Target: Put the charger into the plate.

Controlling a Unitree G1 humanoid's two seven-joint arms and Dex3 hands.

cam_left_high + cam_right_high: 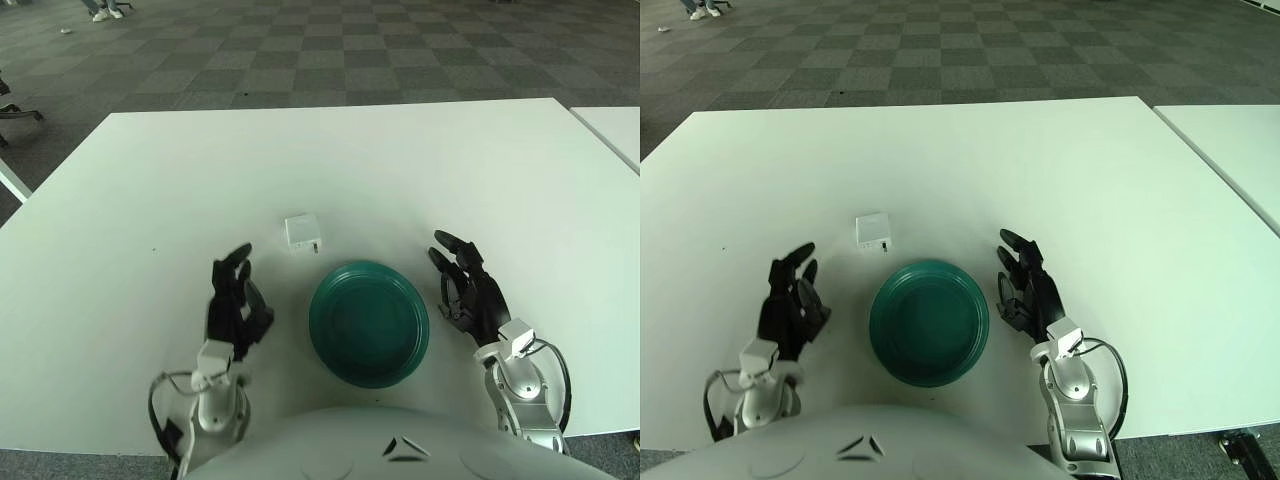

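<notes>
A small white charger lies on the white table, just beyond the far left rim of a dark green plate. Nothing is in the plate. My left hand shows to the left of the plate, fingers spread and holding nothing, nearer to me than the charger. My right hand shows to the right of the plate, its fingers also relaxed and holding nothing.
A second white table stands at the far right, with a narrow gap between. Beyond the table's far edge is a grey chequered carpet. A chair leg shows at the far left.
</notes>
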